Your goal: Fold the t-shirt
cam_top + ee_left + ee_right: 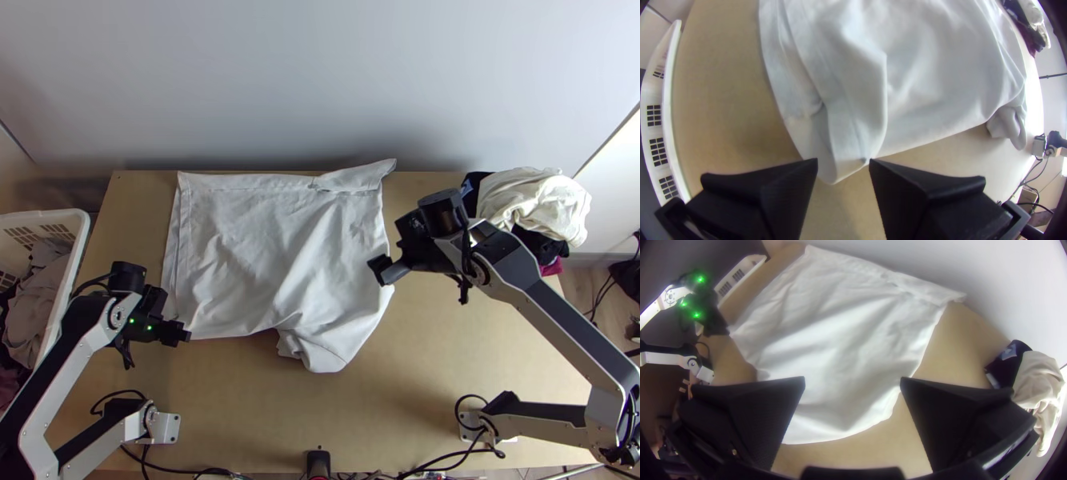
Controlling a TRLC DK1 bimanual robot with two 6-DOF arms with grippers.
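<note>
The white t-shirt [272, 240] lay across the middle and far part of the wooden table [360, 416], broadly flat but creased. A layered strip ran along its left side, a flap turned over at the far right corner, and the near edge bunched toward the right. At the near left corner was the left gripper [172, 318], its fingers parted, the cloth's corner visible in the gap; contact could not be determined. Over the right edge hung the right gripper [390, 246], likewise spread wide. Beyond, at the table's far right corner, sat a heap comprising cream cloth [532, 200], dark cloth [540, 244] and a magenta piece [550, 268]. At the left side stood a white basket [48, 214] containing clothes.
</note>
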